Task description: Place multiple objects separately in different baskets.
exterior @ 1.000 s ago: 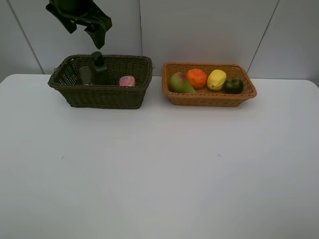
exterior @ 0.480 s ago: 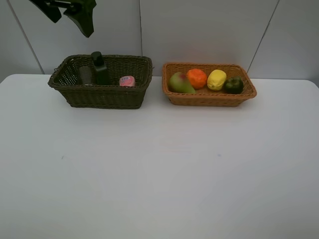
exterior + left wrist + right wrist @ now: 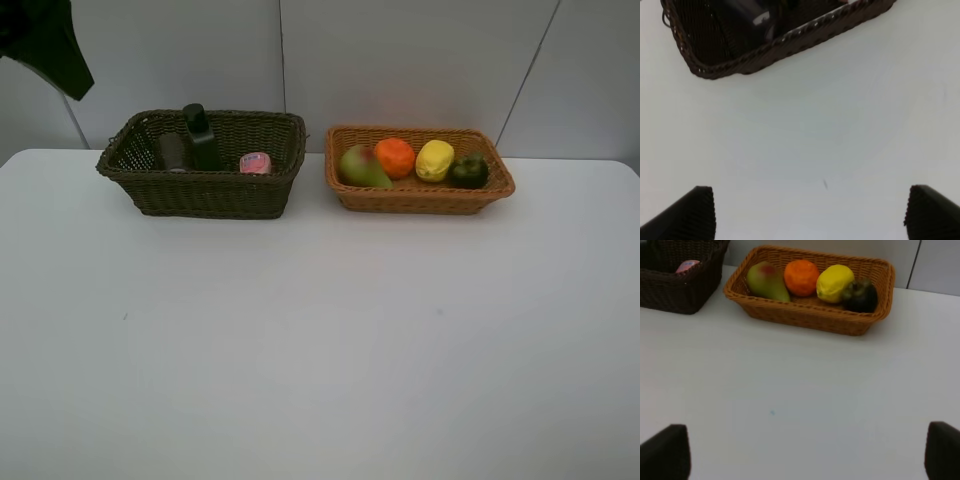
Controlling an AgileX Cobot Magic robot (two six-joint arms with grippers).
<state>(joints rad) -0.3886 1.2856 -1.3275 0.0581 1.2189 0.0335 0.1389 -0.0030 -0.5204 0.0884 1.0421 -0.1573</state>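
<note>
The dark basket [image 3: 200, 190] at the back left holds a dark green bottle [image 3: 200, 137], a small pink bottle [image 3: 255, 162] and a greyish cup [image 3: 174, 151]. To its right, the light basket [image 3: 415, 199] holds a pear [image 3: 362, 167], an orange [image 3: 395, 157], a lemon [image 3: 435, 160] and a mangosteen [image 3: 468, 171]. My left arm [image 3: 45, 40] is high in the far left corner, well clear of the dark basket. Its gripper [image 3: 810, 215] is open and empty over bare table. My right gripper [image 3: 807, 455] is open and empty, well short of the light basket [image 3: 810, 315].
The white table [image 3: 320, 330] stretches in front of both baskets, with a grey panelled wall behind them. The left wrist view shows a corner of the dark basket [image 3: 765, 47]. The right wrist view shows the dark basket [image 3: 680, 290] beside the light one.
My left arm has risen from above the dark basket and swung left toward the top corner of the exterior view. The baskets and what they hold have not moved.
</note>
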